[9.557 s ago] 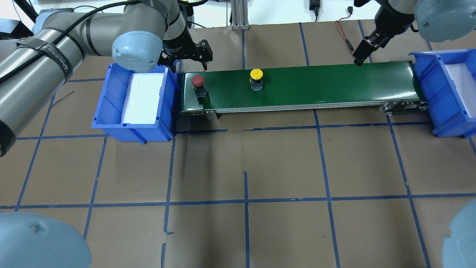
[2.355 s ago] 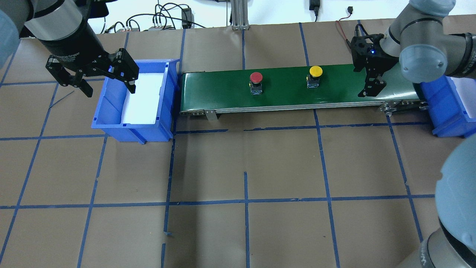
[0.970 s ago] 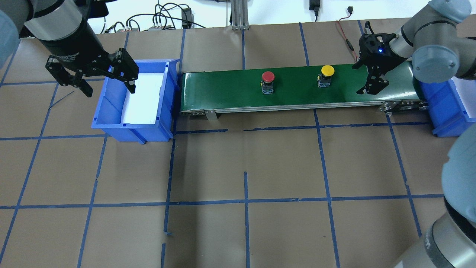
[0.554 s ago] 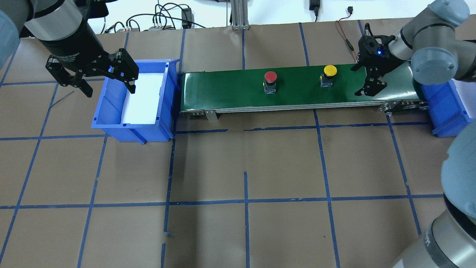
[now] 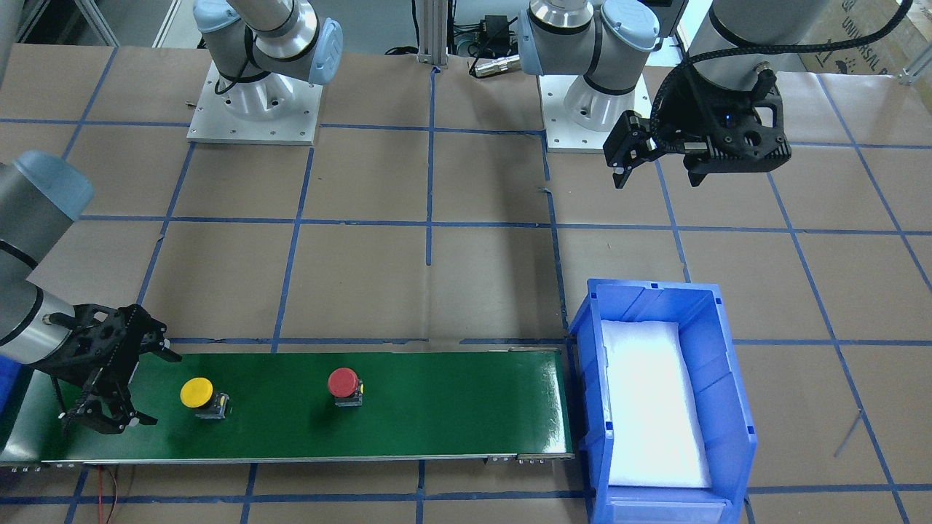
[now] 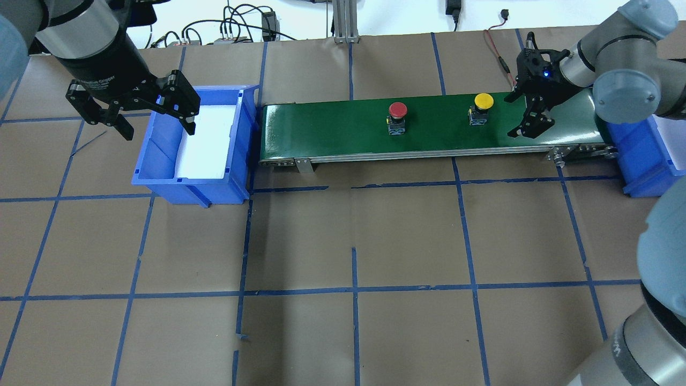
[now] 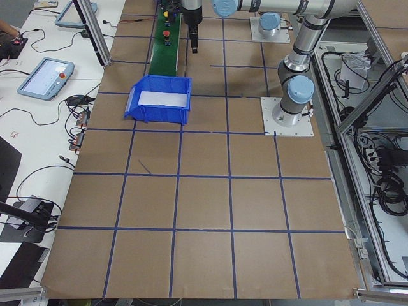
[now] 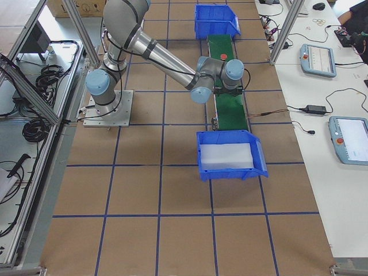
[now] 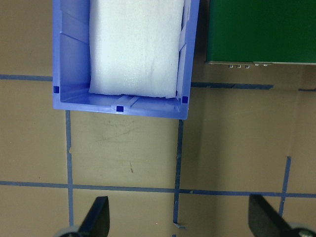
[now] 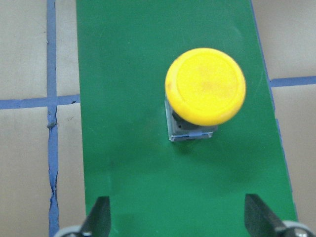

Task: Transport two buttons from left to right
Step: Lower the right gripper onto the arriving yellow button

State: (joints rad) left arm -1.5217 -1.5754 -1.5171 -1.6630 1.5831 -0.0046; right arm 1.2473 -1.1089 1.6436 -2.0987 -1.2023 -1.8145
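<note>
The yellow button (image 6: 483, 102) and the red button (image 6: 397, 111) stand upright on the green conveyor belt (image 6: 321, 128). The yellow one is nearer the belt's right end. My right gripper (image 6: 522, 114) is open and empty, low over the belt just right of the yellow button. In the right wrist view the yellow button (image 10: 205, 86) lies ahead of the open fingers (image 10: 101, 215). My left gripper (image 6: 159, 128) is open and empty above the table just in front of the left blue bin (image 6: 161, 177). In the front view the yellow button (image 5: 197, 394) and the red button (image 5: 344, 383) show on the belt.
The left blue bin holds only a white foam pad (image 9: 133, 47). A second blue bin (image 6: 638, 155) stands at the belt's right end, partly behind my right arm. Cables (image 6: 496, 51) lie on the table behind the belt.
Both buttons have ridden to the right along the belt, and the yellow one has come close to my right gripper. My right gripper moved down. The left gripper has moved up and to the left.
</note>
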